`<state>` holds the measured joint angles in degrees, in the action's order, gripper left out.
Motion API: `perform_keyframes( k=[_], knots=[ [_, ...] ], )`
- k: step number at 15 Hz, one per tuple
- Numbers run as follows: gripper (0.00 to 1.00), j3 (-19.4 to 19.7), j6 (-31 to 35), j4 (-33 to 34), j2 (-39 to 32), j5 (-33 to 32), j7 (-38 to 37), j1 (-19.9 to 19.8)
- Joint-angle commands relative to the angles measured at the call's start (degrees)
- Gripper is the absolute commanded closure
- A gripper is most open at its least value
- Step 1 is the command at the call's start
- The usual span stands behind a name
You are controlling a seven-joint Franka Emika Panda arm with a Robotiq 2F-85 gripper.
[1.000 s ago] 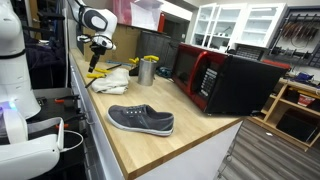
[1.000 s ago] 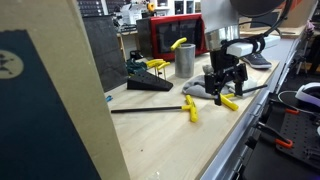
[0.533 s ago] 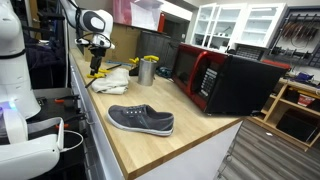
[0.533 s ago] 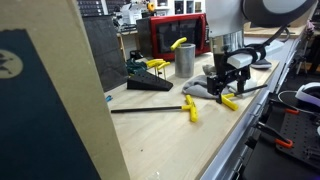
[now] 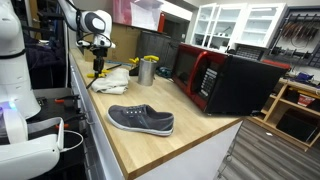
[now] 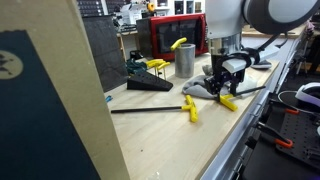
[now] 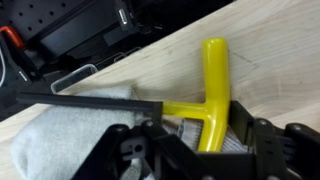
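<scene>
We see the gripper (image 7: 205, 148) low over the wooden counter (image 7: 275, 60), right above a yellow T-handle tool (image 7: 213, 85). In the wrist view the two dark fingers (image 7: 140, 150) stand on either side of the tool's yellow grip, which runs straight between them. The jaws are apart, with the right finger right up against the grip. As far as we can judge from this close, dim picture, the pads are not pressing on it.

The tool lies partly on a grey cloth (image 7: 60, 135) and partly on bare wood. Its thin black shaft (image 7: 90, 100) runs sideways from the yellow stem across the cloth. Beyond the counter edge the wrist view shows dark equipment with a red part (image 7: 10, 36).

In both exterior views the gripper (image 6: 225, 84) hangs upright over the tool (image 6: 228, 101) and the cloth (image 6: 200, 88), near the counter's front edge. A metal cup (image 6: 185, 60) stands just behind, with something yellow in it. A second yellow-handled tool (image 6: 190, 108) lies near, at the end of a long black rod (image 6: 145, 108), and a black wedge (image 6: 150, 86) lies beside that.

In an exterior view, a grey shoe (image 5: 141, 120) lies well apart from the gripper (image 5: 97, 62), and a red and black microwave (image 5: 225, 80) stands at the back of the counter.
</scene>
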<state>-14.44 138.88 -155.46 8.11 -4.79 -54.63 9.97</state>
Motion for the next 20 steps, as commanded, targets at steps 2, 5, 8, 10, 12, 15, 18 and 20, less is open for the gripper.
perform_keyframes(
  k=[2,5,8,10,12,15,18,20],
  knots=[
    [0.63,-0.9,2.4,-0.5,-0.7,0.0,-2.1,0.3],
    [0.76,-1.1,2.6,-0.4,-0.6,-0.1,-2.0,0.6],
    [1.00,-1.4,2.7,-0.1,-0.7,-1.6,-1.8,0.5],
    [1.00,-1.6,2.8,0.2,-1.4,-2.9,-2.0,0.2],
    [0.99,-1.5,2.8,0.6,-2.1,-4.0,-1.8,0.0],
    [0.71,-1.4,2.6,0.6,-2.1,-3.1,-0.8,0.4],
    [0.51,-1.0,2.1,0.2,-1.1,0.8,1.7,1.2],
    [0.35,-1.1,1.5,-0.4,0.1,3.0,2.5,1.8]
  ],
)
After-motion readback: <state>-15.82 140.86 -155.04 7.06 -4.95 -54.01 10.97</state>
